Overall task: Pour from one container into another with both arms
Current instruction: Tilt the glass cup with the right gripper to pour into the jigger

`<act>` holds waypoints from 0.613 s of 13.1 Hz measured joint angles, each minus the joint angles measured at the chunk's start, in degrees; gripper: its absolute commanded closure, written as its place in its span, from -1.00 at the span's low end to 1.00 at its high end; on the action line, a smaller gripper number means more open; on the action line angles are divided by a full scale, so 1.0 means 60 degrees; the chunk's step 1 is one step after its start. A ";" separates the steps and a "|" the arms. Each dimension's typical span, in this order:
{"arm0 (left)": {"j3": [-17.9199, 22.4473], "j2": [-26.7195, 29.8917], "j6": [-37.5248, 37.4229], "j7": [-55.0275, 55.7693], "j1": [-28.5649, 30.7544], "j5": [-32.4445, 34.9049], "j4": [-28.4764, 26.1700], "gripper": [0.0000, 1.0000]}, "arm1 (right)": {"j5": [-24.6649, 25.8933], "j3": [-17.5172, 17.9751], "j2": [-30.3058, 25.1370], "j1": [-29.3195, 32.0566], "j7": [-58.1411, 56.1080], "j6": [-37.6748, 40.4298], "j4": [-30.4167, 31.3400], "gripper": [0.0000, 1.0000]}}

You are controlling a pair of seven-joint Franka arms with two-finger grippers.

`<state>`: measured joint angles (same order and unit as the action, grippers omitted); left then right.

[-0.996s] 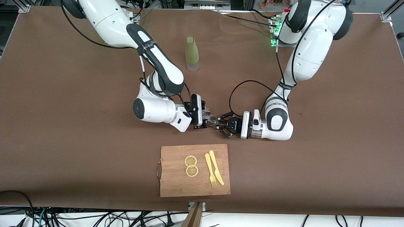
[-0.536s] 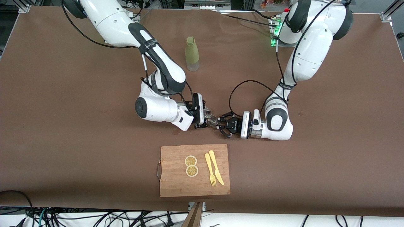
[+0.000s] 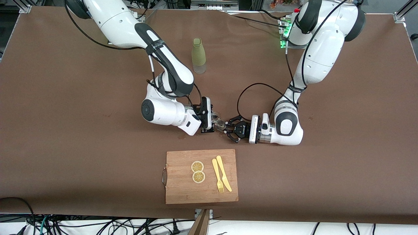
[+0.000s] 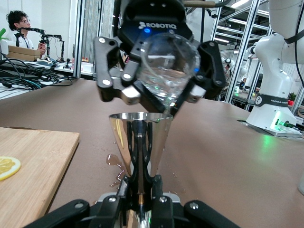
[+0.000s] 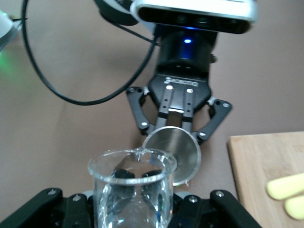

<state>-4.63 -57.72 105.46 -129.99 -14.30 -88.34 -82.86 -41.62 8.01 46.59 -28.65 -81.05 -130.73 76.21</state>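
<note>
My right gripper [image 3: 212, 121] is shut on a clear glass beaker [image 3: 216, 118] and holds it tipped on its side, low over the middle of the table. The beaker's lip [image 5: 137, 154] hangs just above the mouth of a steel cone-shaped cup [image 5: 173, 154]. My left gripper [image 3: 229, 129] is shut on that steel cup [image 3: 221, 125] and holds it upright. In the left wrist view the beaker [image 4: 166, 71] leans over the cup [image 4: 137, 137], with clear liquid at its lower edge.
Water drops [image 4: 114, 164] lie on the brown cloth beside the cup. A green bottle [image 3: 198, 56] stands farther from the front camera. Nearer to it lies a wooden cutting board [image 3: 183, 192] with two lemon slices [image 3: 198, 171] and a yellow fork and knife [image 3: 221, 178].
The right arm's wrist and elbow have shifted slightly toward the left arm, while the beaker has stayed about in place over the cup. The left arm has stayed still.
</note>
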 measured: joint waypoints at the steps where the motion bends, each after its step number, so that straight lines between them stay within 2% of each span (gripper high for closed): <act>1: 0.0000 0.0000 0.0000 0.0000 0.0000 0.0000 0.0000 1.00 | 0.0000 -0.0012 0.0000 0.0006 0.0115 -0.0083 -0.0033 1.00; 8: 0.0001 0.0000 -0.0005 -0.0027 -0.0001 0.0056 0.0000 1.00 | 0.0025 -0.0017 0.0001 -0.0012 0.0331 -0.0198 -0.0095 1.00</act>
<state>-4.62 -57.72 105.43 -130.15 -14.31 -88.01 -82.86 -41.47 7.91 46.59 -28.73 -79.07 -131.92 75.64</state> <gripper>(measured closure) 0.793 0.877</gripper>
